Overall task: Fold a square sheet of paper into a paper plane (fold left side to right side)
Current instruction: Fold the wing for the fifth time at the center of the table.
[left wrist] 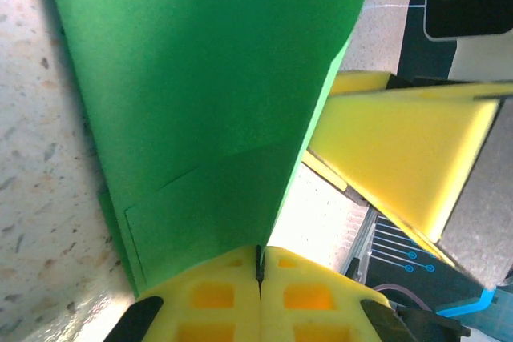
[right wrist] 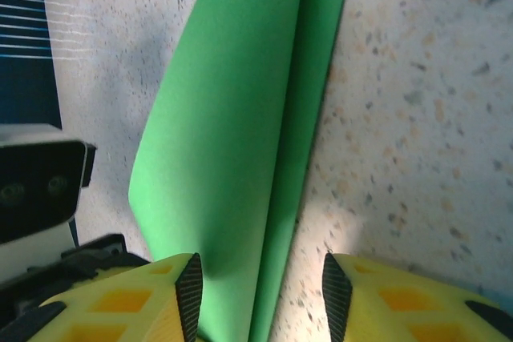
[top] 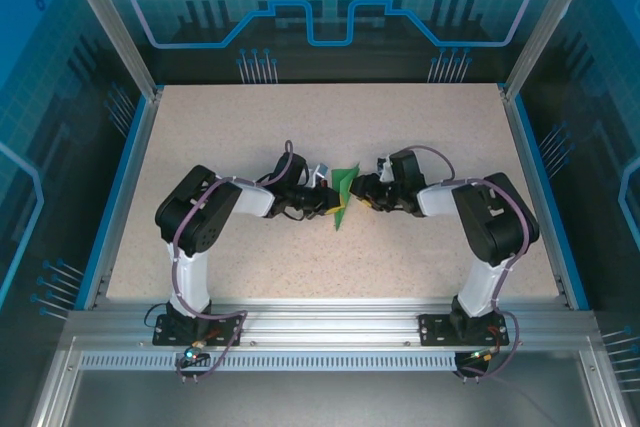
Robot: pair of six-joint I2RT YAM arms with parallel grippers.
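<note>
Much of the square sheet of paper [top: 343,192] is hard to read from above. It is a small green wedge at mid-table, and both wrists crowd against it, hiding parts of its sides. From the left wrist, the sheet [left wrist: 208,78] rises as a broad curved panel cut off by the top of the frame, with a faint crease line low on it.

The left gripper [top: 326,205] sits just left of the sheet. Its yellow pads [left wrist: 224,302] are pressed together, and the sheet's edge runs down into the seam between them, so it appears to be pinched there, though the contact itself is buried.

The right gripper [top: 362,197] is just right of the sheet. Its jaws [right wrist: 263,266] stand partway apart and straddle a narrow folded strip of the sheet [right wrist: 232,118]. One black pad [right wrist: 189,294] lies against the green; the other is clear of it, over bare table [right wrist: 417,78].

One of the right gripper's yellow fingers [left wrist: 409,158] looms close beside the sheet — little space between the two claws. Away from the sheet, the speckled table [top: 250,127] is open to its blue-edged borders.
</note>
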